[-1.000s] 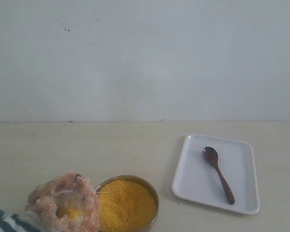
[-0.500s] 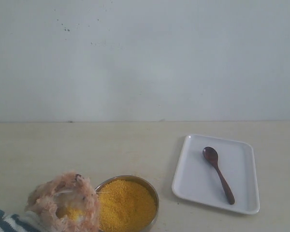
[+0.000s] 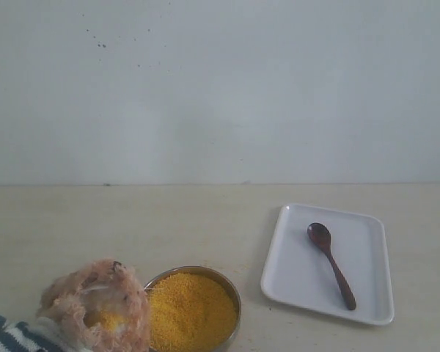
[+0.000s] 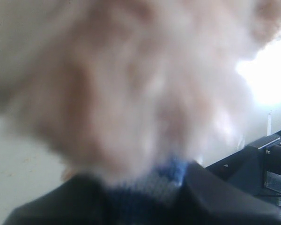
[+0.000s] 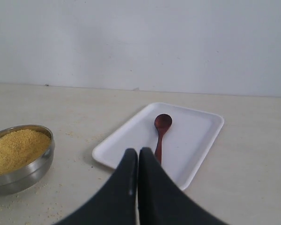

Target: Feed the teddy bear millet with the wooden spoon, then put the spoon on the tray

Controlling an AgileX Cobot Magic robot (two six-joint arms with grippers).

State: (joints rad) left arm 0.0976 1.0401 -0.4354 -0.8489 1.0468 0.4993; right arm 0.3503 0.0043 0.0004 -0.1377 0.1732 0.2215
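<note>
Pale tabletop [image 3: 132, 220], white wall [image 3: 220, 88]: dark reddish wooden spoon [image 3: 330, 264] lies on white tray [image 3: 293, 282] at 3 o'clk; fluffy teddy bear [image 3: 95, 308] at 7, pinched by left gripper [image 4: 145, 192]; right gripper [image 5: 138, 159] closed, empty.

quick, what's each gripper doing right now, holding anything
Left gripper: closed on the teddy bear, gripping it at its striped shirt.
Right gripper: shut, holding nothing.
</note>
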